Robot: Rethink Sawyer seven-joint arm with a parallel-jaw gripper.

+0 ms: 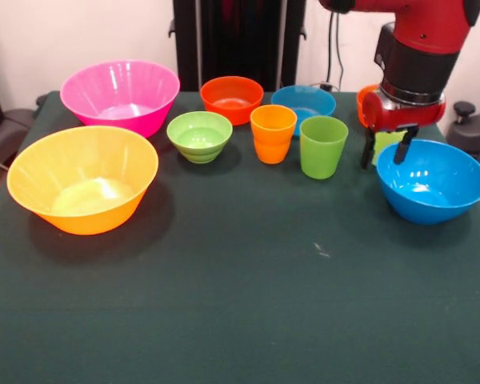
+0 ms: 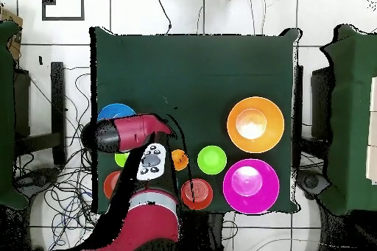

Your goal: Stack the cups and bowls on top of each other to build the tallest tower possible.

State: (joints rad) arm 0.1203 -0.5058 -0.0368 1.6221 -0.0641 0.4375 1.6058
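Hovering pincer [image 1: 385, 150], fingers parted and empty | lime-yellow plastic tumbler [image 1: 386, 142] directly between and behind its tips | glossy blue bowl [image 1: 432, 181] under one finger.

Glossy plastic bowls [image 1: 120, 96] on matt cloth-covered table [image 1: 224, 304]

Dark green table [image 1: 240, 304], cloth-covered. On it, front view: big yellow-orange bowl [image 1: 82, 180] near left, big pink bowl [image 1: 120, 96] behind it. Middle row: sm. green bowl [image 1: 199, 136], orange cup [image 1: 273, 134], green cup [image 1: 322, 146]. Back: sm. orange bowl [image 1: 231, 98], sm. blue bowl [image 1: 303, 102]. Right: med. blue bowl [image 1: 431, 182], lime-yellow cup [image 1: 386, 141] just behind it, partly hidden.
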